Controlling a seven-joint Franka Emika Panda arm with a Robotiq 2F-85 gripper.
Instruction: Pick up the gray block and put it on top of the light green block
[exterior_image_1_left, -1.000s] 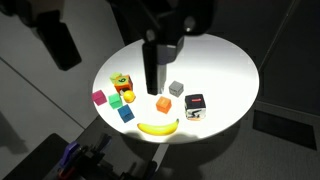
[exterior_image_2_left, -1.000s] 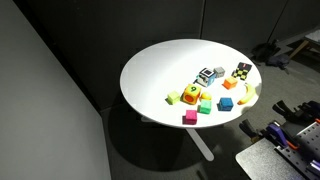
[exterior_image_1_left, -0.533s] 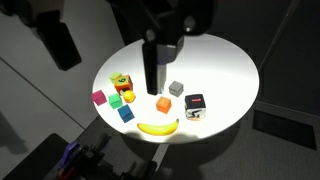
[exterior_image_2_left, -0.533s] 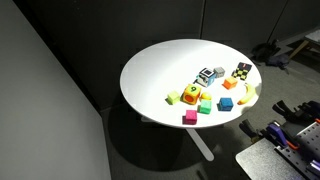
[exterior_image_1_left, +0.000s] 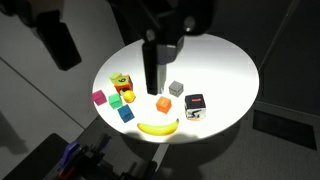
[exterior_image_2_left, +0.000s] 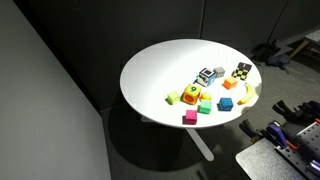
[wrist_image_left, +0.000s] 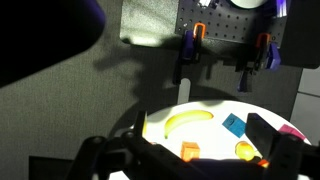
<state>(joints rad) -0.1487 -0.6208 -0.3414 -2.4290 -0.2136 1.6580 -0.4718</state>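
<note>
The gray block sits near the middle of the white round table; it also shows in an exterior view. The light green block stands at the table's edge among other blocks, and appears in an exterior view. My gripper hangs high up, touching neither block. In the wrist view my gripper is open and empty. The gray and light green blocks are out of the wrist view.
A banana, an orange block, a red-black-white cube, a blue block, a pink block and a small green block lie around. The wrist view shows the banana, orange block and blue block.
</note>
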